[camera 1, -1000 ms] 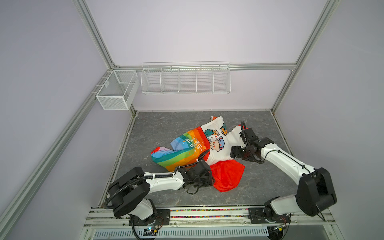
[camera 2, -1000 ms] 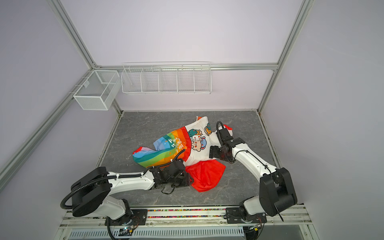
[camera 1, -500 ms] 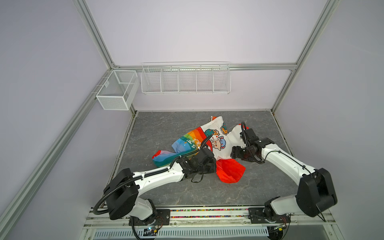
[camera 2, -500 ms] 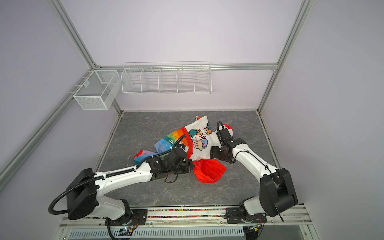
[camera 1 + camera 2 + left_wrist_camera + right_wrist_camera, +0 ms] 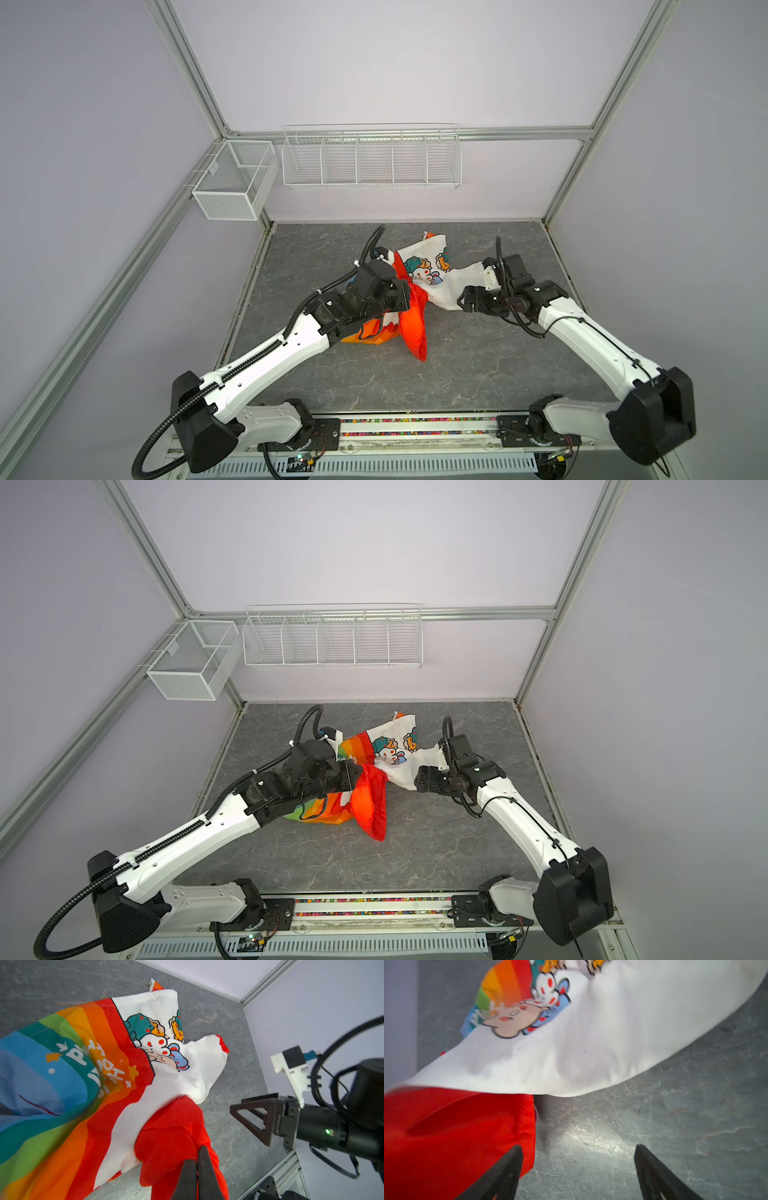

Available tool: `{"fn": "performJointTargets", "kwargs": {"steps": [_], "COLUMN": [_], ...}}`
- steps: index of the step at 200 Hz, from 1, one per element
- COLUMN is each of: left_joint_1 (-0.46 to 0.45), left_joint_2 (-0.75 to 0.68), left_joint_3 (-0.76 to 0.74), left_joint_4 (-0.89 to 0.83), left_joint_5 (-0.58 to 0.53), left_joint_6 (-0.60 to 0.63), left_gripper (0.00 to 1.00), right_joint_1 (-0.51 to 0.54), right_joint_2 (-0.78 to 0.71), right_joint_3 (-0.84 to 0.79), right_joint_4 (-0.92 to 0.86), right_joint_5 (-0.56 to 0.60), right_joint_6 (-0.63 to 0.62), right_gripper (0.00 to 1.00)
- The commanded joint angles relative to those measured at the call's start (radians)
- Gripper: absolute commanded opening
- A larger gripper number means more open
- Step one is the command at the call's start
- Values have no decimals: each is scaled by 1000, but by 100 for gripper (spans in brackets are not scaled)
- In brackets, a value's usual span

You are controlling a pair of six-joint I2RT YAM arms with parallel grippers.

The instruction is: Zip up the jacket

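- The jacket (image 5: 419,266) lies bunched up mid-table (image 5: 478,374), not zipped.
- The left gripper (image 5: 200,1157) pinches its red hood (image 5: 415,332), holding it up.
- The right gripper (image 5: 578,1147) gapes wide, empty, just right of the jacket.
- Step: spreading it flat. Next, probably, finding the zipper.

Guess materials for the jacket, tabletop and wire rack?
Jacket: thin woven cloth, matte, likely polyester or cotton; it creases and drapes. Tabletop: grey marble-look surface, faint sheen, maybe laminate. Wire rack: white-coated metal wire, probably.
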Motion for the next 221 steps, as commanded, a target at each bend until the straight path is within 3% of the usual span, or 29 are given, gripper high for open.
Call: {"fn": "performJointTargets", "kwargs": {"steps": [1,52,90,116,132,148,160,181,192,211,221], "left_joint_1": [24,51,53,54,54,58,63,76,89,106,108], "left_joint_2": [-2,35,37,26,14,-3,-17,-47,-66,-109,-137], "left_joint_3": [63,148,172,168,162,157,151,142,133,106,83], "left_joint_4": [-65,-93,-104,-105,-106,-105,-101,-90,-77,-41,-7], "left_joint_5": [-11,-4,-4,-8,-18,-27,-35,-54,-58,-68,-79], "left_joint_6": [59,88,94,93,94,101,110,129,140,161,176], "left_gripper": [0,0,0,0,0,0,0,0,1,23,42], "right_joint_1": [95,338,486,534,541,543,542,542,542,542,542], "right_joint_2": [-97,-231,-111,13,80,124,141,143,133,105,88], "right_joint_3": [-11,-73,-36,30,86,140,176,222,236,258,274], "right_joint_4": [75,201,228,250,249,252,246,209,197,172,154], "right_joint_5": [-52,4,93,147,164,169,184,230,243,266,280], "right_joint_6": [-73,-90,-93,-71,-57,-51,-52,-66,-80,-109,-125], "right_gripper": [86,99,99,100,90,68,41,11,7,7,7]}}
